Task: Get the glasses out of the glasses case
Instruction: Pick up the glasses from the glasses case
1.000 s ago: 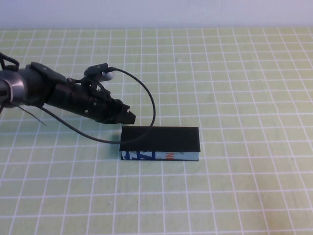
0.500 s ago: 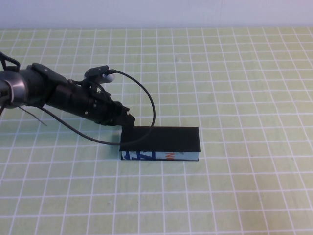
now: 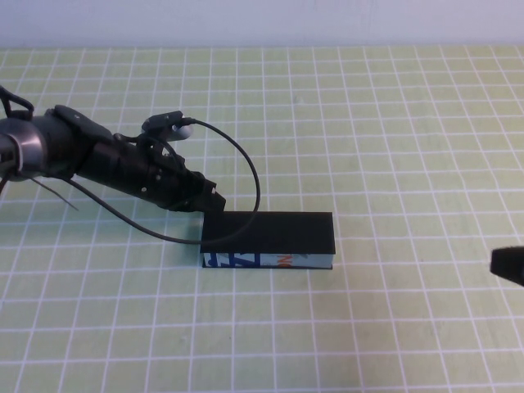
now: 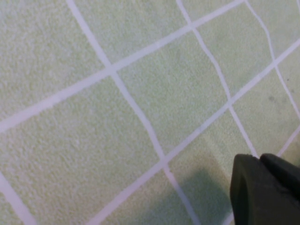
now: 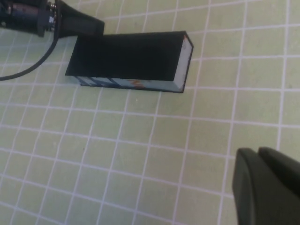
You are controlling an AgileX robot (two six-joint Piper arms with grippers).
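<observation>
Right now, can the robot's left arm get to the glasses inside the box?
Probably not yet. The glasses case is shut, its lid flat, so no glasses show. The left gripper sits at the lid's back left corner, well placed for opening it. The right gripper is moving in from the far right.

The light is bright and soft, and it falls evenly on the green checked mat point(image 3: 393, 131). The glasses case point(image 3: 268, 231) drops only a thin dark shadow. In the left wrist view the left gripper point(image 4: 267, 190) looks fuzzy, with a faint shadow beside it. The right gripper point(image 5: 267, 187) is a dark blurry blob up close. There is no glare anywhere.
</observation>
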